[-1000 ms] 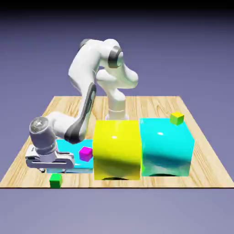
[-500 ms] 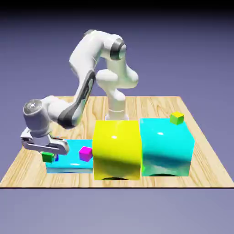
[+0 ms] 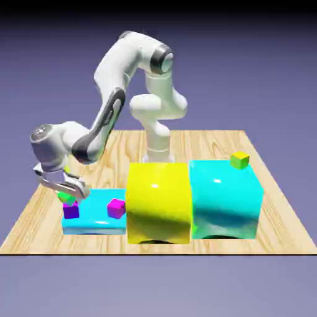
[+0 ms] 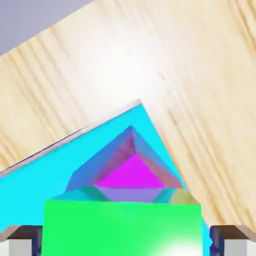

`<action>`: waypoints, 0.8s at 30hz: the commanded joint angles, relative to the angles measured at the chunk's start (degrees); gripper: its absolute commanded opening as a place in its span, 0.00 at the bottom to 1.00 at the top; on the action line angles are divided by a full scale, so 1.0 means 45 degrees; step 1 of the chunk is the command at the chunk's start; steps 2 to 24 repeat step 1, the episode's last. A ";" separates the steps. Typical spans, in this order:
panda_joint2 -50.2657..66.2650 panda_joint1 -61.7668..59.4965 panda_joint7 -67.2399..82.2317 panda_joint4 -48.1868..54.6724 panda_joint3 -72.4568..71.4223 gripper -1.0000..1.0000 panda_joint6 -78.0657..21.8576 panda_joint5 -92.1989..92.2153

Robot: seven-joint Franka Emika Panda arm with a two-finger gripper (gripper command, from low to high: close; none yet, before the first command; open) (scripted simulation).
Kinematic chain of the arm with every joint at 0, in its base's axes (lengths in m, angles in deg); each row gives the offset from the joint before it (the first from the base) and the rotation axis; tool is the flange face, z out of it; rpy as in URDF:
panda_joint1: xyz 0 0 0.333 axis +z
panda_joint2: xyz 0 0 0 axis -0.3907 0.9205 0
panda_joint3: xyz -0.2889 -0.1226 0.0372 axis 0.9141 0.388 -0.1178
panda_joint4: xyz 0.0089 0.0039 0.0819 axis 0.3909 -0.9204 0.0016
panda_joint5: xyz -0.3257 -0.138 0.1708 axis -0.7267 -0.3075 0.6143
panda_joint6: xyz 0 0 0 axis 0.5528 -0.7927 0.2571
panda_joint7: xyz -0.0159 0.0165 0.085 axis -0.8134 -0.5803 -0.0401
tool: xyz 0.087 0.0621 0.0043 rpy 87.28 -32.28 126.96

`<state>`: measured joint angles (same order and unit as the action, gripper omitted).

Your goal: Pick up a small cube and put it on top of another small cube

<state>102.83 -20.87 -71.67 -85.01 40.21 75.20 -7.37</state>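
The end effector (image 3: 66, 194) pinches the green small cube (image 3: 65, 197) and holds it just above the purple cube (image 3: 71, 211), which sits on the low cyan block (image 3: 96, 213) at the exterior view's left. Pickup looks done; lowering and release remain, though contact is hard to judge.

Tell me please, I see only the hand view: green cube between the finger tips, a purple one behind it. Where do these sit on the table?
Observer: The purple cube stands on a low cyan slab at the exterior view's left, near the slab's left corner.
Operator: Is the green cube touching it?
Observer: The gripper holds the green cube just above it; whether they touch, I cannot tell.
Operator: Anything else nearby?
Observer: A magenta cube sits on the same slab, to the right, beside a big yellow block.
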 commanded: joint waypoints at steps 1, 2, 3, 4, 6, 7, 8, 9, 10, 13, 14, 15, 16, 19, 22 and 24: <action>-0.0178 0.0064 -0.0095 0.0147 0.0093 1.00 -0.0289 -0.0147; -0.0178 0.0064 -0.0095 0.0147 0.0093 1.00 -0.0289 -0.0147; -0.0178 0.0064 -0.0095 0.0147 0.0093 1.00 -0.0289 -0.0147; -0.0178 0.0064 -0.0095 0.0147 0.0093 1.00 -0.0289 -0.0147; -0.0178 0.0064 -0.0095 0.0147 0.0093 1.00 -0.0289 -0.0147; -0.0178 0.0064 -0.0095 0.0147 0.0093 1.00 -0.0289 -0.0147; -0.0178 0.0064 -0.0095 0.0147 0.0093 1.00 -0.0289 -0.0147; -0.0178 0.0064 -0.0095 0.0147 0.0093 1.00 -0.0289 -0.0147; -0.0178 0.0064 -0.0095 0.0147 0.0093 1.00 -0.0289 -0.0147; -0.0178 0.0064 -0.0095 0.0147 0.0093 1.00 -0.0289 -0.0147; -0.0178 0.0064 -0.0095 0.0147 0.0093 1.00 -0.0289 -0.0147; -0.0178 0.0064 -0.0095 0.0147 0.0093 1.00 -0.0289 -0.0147; -0.0178 0.0064 -0.0095 0.0147 0.0093 1.00 -0.0289 -0.0147; -0.0178 0.0064 -0.0095 0.0147 0.0093 1.00 -0.0289 -0.0147; -0.0178 0.0064 -0.0095 0.0147 0.0093 1.00 -0.0289 -0.0147; -0.0178 0.0064 -0.0095 0.0147 0.0093 1.00 -0.0289 -0.0147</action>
